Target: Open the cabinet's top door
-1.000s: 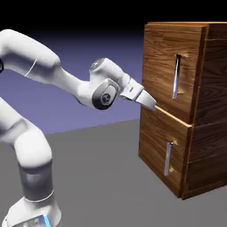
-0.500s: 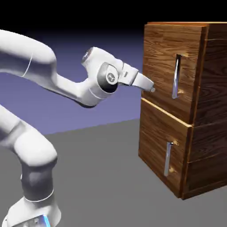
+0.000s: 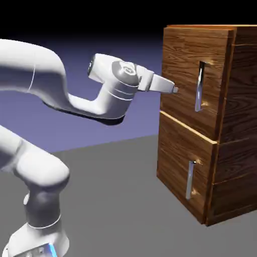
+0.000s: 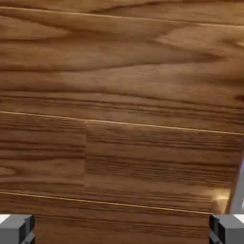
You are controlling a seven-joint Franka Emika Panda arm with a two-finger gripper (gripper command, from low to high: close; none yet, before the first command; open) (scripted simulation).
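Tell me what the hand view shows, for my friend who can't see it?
Shiny brown wood of the top door fills the whole picture, very close up. Two small grey fingertips of the open gripper peek in at the bottom corners, nothing between them, and a bit of the silver handle shows at the right edge.

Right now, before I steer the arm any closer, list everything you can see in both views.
cabinet: one, glossy reddish-brown wood grain, at the exterior view's right, standing on the floor.
top door: one, wood grain, upper front panel, looks closed; it fills the hand view.
top handle: one, silver vertical bar, toward the top door's right side; a sliver shows at the hand view's right edge.
bottom door: one, wood grain, lower front panel.
bottom handle: one, silver, shorter vertical bar.
floor: grey, under a blue-violet backdrop.
arm: one, white, rising from lower left and reaching right.
gripper: one, grey-tipped, open, beside the top door, left of the handle, holding nothing.
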